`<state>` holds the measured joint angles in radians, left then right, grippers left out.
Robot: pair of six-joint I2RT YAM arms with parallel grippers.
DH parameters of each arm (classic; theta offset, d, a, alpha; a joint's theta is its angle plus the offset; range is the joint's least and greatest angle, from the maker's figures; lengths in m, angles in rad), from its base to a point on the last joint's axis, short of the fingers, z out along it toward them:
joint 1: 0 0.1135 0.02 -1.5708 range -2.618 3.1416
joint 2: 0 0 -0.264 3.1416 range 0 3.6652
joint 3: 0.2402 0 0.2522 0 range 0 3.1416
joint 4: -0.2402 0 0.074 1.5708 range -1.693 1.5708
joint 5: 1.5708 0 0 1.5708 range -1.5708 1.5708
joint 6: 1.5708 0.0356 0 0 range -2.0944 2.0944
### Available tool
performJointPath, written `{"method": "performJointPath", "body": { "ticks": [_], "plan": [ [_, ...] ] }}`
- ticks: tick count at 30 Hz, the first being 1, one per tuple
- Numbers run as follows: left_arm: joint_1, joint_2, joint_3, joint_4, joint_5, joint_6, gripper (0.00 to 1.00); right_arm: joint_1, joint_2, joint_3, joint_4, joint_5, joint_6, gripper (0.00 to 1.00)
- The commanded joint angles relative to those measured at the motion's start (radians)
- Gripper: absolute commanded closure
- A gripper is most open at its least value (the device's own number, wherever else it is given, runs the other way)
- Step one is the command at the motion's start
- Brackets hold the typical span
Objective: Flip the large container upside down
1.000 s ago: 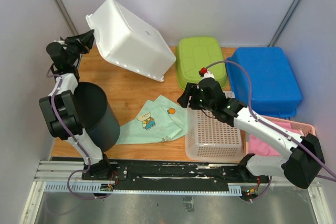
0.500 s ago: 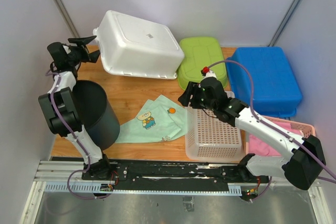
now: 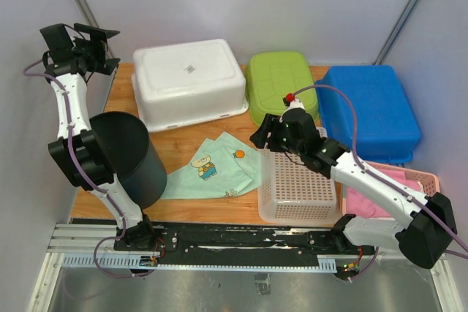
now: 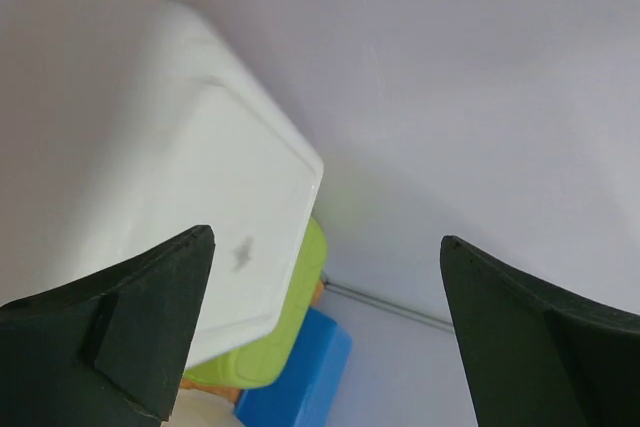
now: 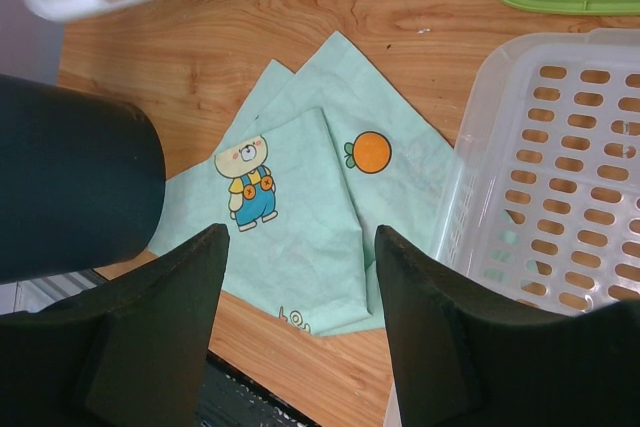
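**Two pincers released, white container bottom-up on the desk**

Two arms are in view, neither gripping anything. The large white container (image 3: 189, 78) sits upside down at the back left of the wooden desk (image 3: 183, 135), its flat base facing up and its rim on the wood. The left pincer (image 3: 101, 47) is raised beyond the desk's far left corner, apart from the container, jaws spread wide with nothing between them. In the left wrist view the container's base shows behind and above the left finger.

The right pincer (image 3: 260, 139) hovers over the far left corner of a white perforated basket (image 3: 296, 184), jaws parted and empty. Below it lies a pale green cloth (image 3: 216, 166) printed with a bear and an orange.

Just right of the white container is a lime-green tub (image 3: 280, 82), then a blue tub (image 3: 369, 107). A black cylindrical bin (image 3: 128, 155) stands at the near left, touching the cloth's edge. A pink basket (image 3: 428, 179) sits at the near right, beside the perforated one.
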<state>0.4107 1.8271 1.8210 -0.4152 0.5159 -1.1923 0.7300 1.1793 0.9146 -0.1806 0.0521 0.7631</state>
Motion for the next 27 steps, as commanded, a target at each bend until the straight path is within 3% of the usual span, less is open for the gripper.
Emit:
{"method": "performJointPath", "body": {
  "ticks": [1, 11, 17, 22, 27],
  "plan": [
    [0.005, 0.037, 0.136, -0.273, -0.151, 0.159, 0.01, -0.014, -0.026, -0.018, 0.003, -0.001, 0.013, 0.38],
    [-0.014, -0.047, 0.195, -0.268, -0.156, 0.405, 0.01, -0.014, -0.031, -0.002, -0.024, -0.006, -0.009, 0.38],
    [-0.145, -0.166, 0.162, -0.240, -0.104, 0.609, 0.01, -0.015, -0.038, 0.099, -0.179, 0.086, -0.124, 0.37],
    [-0.355, -0.255, 0.132, -0.240, -0.097, 0.770, 0.01, -0.016, -0.068, 0.255, -0.358, 0.277, -0.272, 0.32],
    [-0.588, -0.379, 0.007, -0.237, -0.163, 0.893, 0.01, -0.021, -0.100, 0.355, -0.519, 0.684, -0.292, 0.22]
  ]
}}
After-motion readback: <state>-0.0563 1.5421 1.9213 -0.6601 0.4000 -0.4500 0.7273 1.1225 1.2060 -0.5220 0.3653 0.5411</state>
